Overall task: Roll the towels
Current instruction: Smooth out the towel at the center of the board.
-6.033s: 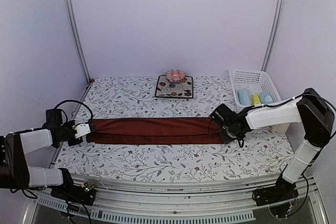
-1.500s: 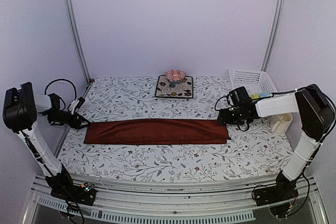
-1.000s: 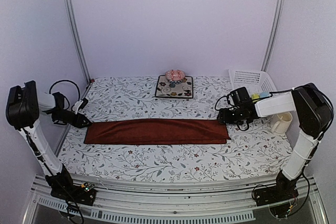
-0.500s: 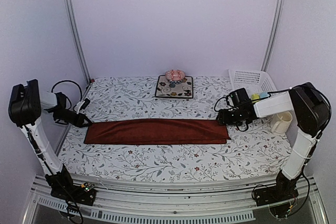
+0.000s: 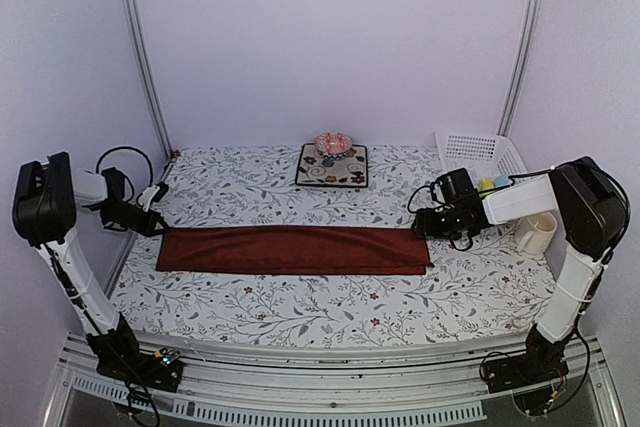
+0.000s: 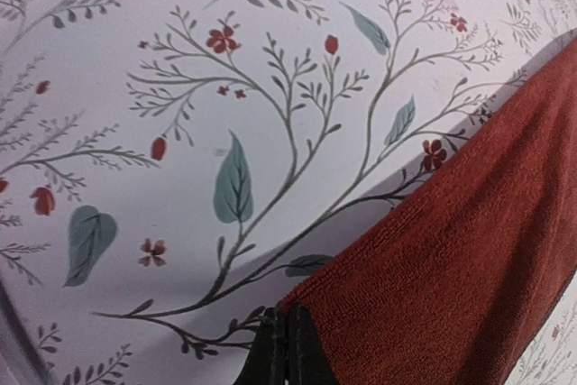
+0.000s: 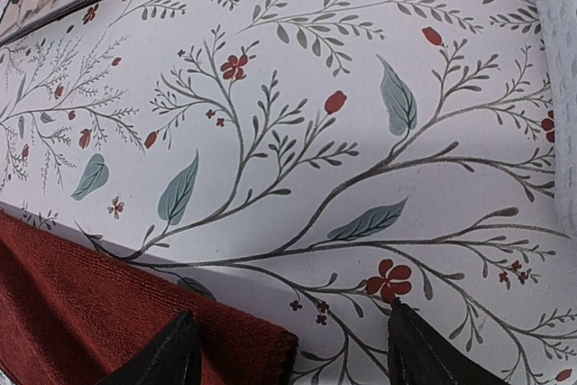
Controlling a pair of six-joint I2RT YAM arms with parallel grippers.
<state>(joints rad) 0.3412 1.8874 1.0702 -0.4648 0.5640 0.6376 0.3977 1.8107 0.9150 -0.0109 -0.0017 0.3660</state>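
Note:
A dark red towel [image 5: 295, 250], folded into a long strip, lies across the middle of the table. My left gripper [image 5: 157, 226] is at its far left corner. In the left wrist view its fingers [image 6: 287, 353] are pressed together on the tip of that corner of the towel [image 6: 451, 268], whose edge is slightly raised and casts a shadow. My right gripper [image 5: 425, 226] stands open over the far right corner. There, one finger [image 7: 162, 358] is above the red towel [image 7: 81, 308] and the other [image 7: 424, 353] over the bare covering. Small yellow [image 5: 487, 185] and pale blue [image 5: 501, 183] towels lie in the basket.
The white basket [image 5: 478, 150] stands at the back right, with a cream mug [image 5: 535, 234] just in front of it. A square dark floral mat [image 5: 332, 169] with a pink object [image 5: 333, 143] on it sits at the back centre. Metal frame posts stand at both back corners.
My left gripper has shut on the towel's far left corner, and that end of the towel has shifted slightly to the left. The right gripper has opened and moved farther back.

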